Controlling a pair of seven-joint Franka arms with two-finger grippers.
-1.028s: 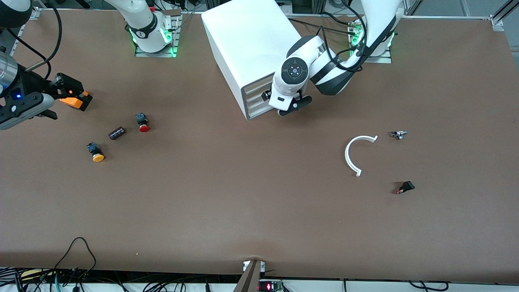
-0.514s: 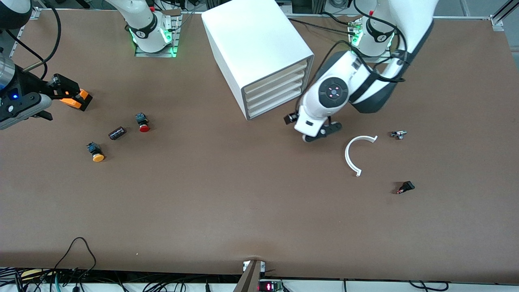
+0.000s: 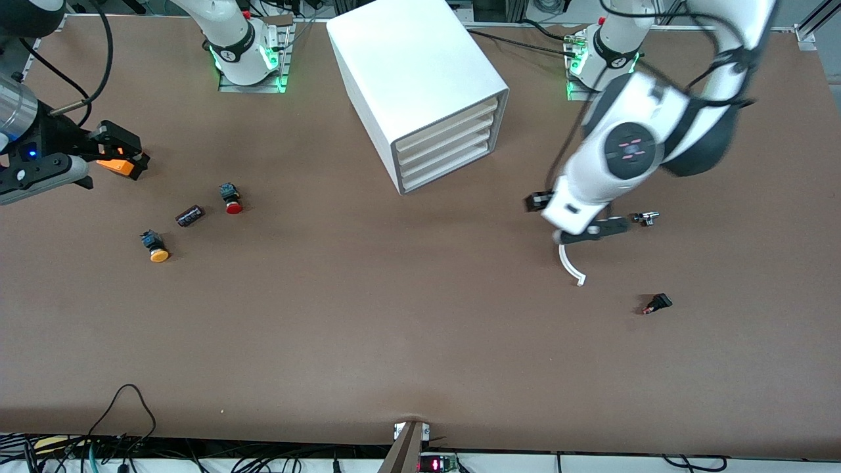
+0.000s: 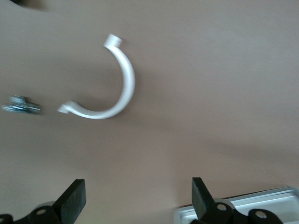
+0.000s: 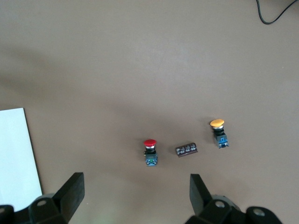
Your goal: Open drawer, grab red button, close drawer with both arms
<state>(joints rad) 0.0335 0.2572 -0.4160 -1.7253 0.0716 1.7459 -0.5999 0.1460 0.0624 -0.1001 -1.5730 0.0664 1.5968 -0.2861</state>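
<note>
The white cabinet [image 3: 407, 72] stands at the robots' side of the table, and all its cream drawer fronts [image 3: 447, 152] sit flush and shut. The red-capped button [image 3: 231, 200] lies on the table toward the right arm's end, also visible in the right wrist view [image 5: 149, 151]. My right gripper [image 3: 119, 152] hovers open and empty over the table at that end, farther from the cabinet than the button. My left gripper [image 3: 573, 215] is open and empty above a white curved piece, away from the drawers. Bare table shows between its fingers [image 4: 74, 200].
Near the red button lie a dark cylinder [image 3: 190, 215] and a yellow-capped button [image 3: 156, 247]. Toward the left arm's end are the white curved piece [image 3: 570, 266], a small metal part [image 3: 646, 217] and a small black part [image 3: 657, 303]. A cable [image 3: 125, 401] loops at the table's front edge.
My left arm has swung from the drawer fronts toward its own end of the table and now hangs over the curved piece. The right gripper has barely shifted.
</note>
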